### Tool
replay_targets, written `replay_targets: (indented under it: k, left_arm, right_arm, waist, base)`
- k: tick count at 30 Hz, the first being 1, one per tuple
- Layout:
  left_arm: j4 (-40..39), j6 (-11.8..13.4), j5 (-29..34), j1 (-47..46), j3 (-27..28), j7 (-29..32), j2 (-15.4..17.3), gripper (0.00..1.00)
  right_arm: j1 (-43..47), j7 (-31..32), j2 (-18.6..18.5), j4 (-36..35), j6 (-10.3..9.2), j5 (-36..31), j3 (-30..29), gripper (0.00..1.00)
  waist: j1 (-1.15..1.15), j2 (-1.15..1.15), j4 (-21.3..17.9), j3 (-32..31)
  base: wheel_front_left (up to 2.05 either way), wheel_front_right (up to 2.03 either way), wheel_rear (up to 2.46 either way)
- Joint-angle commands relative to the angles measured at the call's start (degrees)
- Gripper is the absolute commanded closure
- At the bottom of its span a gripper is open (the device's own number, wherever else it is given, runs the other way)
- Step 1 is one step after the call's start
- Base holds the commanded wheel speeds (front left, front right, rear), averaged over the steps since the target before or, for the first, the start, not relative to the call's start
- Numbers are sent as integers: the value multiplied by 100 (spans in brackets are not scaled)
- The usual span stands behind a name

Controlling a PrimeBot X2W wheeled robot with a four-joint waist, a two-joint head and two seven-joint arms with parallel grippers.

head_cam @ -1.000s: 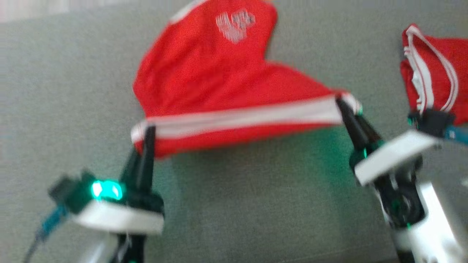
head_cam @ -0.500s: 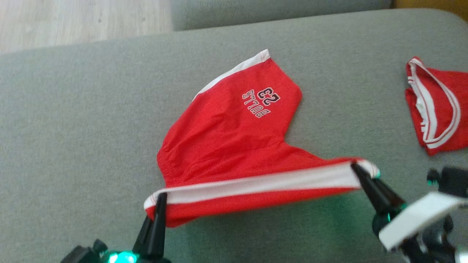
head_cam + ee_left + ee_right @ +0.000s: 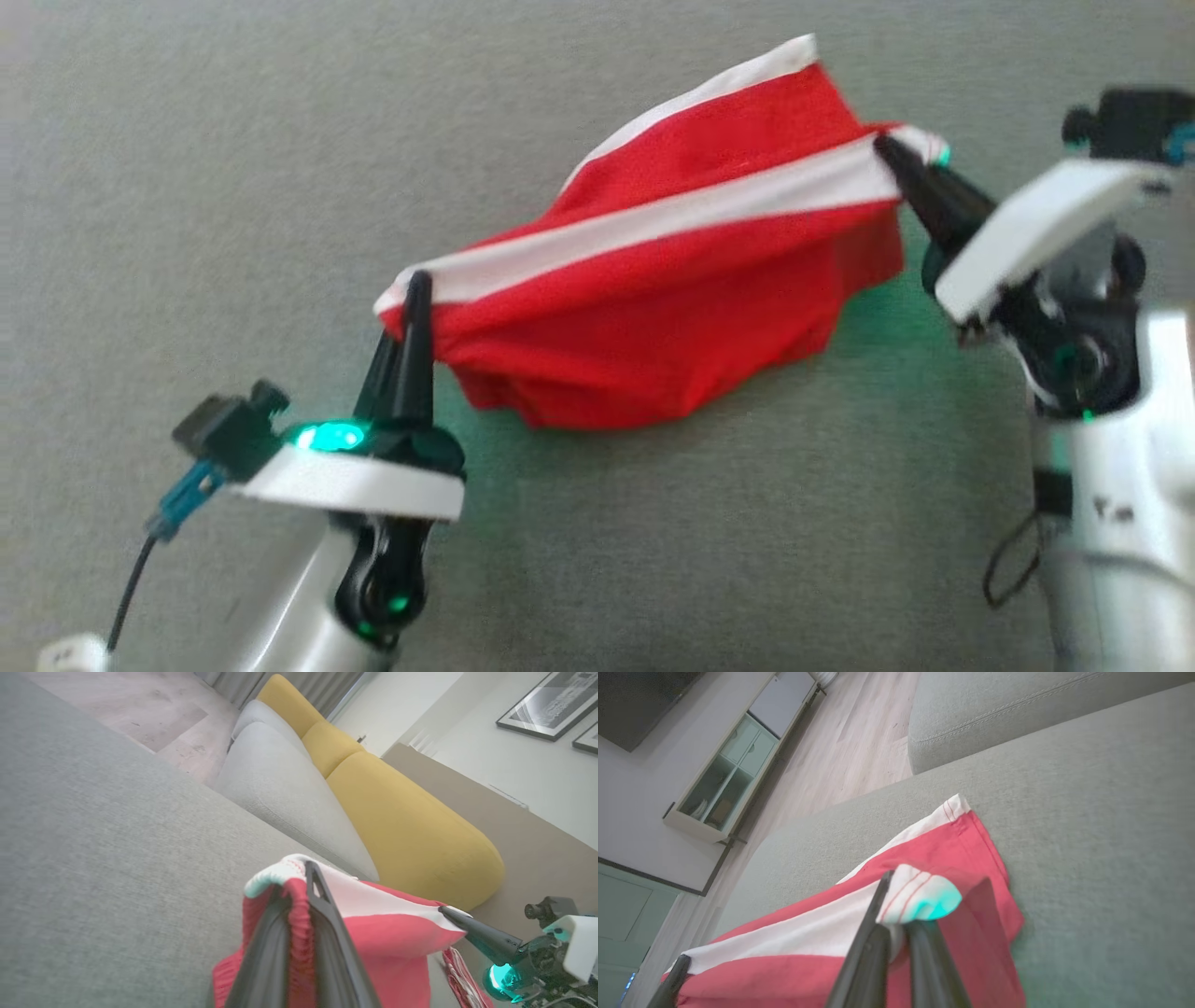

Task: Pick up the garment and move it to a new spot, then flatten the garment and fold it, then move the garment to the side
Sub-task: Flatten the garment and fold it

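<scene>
We saw the garment (image 3: pixel 672 317), a pair of red shorts with white trim, strung between the two arms over the grey cushion (image 3: pixel 187 187). The left gripper (image 3: pixel 416 285) had its dark fingers pinched together on one end of the white band (image 3: pixel 653 219), at the lower left of the head view. The left wrist view showed red ribbed cloth squeezed between those fingers. The right gripper (image 3: pixel 887 149) was clamped on the other end of the band, higher and to the right. In the right wrist view the white corner bulged out just past its closed tips. The band ran taut and slanted from one grip to the other. Below it the red cloth sagged in loose folds, and its far part, edged by a white hem (image 3: pixel 955 807), lay flat on the cushion. Green light from the grippers tinted the cushion beside the cloth. Beyond the seat we made out a yellow cushion (image 3: pixel 397 812) in the left wrist view, and a wooden floor (image 3: pixel 850 742) and a low cabinet (image 3: pixel 733 774) in the right wrist view.
</scene>
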Motion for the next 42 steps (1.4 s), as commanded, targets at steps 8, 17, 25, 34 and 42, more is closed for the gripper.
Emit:
replay_targets:
  k: [8,17,25,34,42]
  left_arm:
    - [814,9,181,-1201,-64,-133,-393,100]
    - [1450,9,282,-1861,-26,-222,-602,100]
    - [1642,9,438,-1815,75,-232,-691,100]
    - [1828,9,537,-1555,79,-233,-639,0]
    - [1745,288,800,-1049,134,-233,-326,0]
  right_arm:
    - [-1507,-144,103,1270,40,-463,35,100]
    - [-2290,-605,100,2174,40,-684,134,100]
    - [-2378,-771,-50,2542,40,-687,442,82]
    - [-2213,-1177,-205,2593,40,-549,755,0]
    - [-1694,-1186,-655,2009,40,-366,1294,0]
  waist:
    - [-2,0,505,556]
    - [-2,0,538,864]
    - [-2,0,469,864]
    - [-2,0,350,611]
    - [-2,0,99,230]
  base:
    - [0,0,0]
    - [0,0,0]
    - [0,0,0]
    - [0,0,0]
    - [0,0,0]
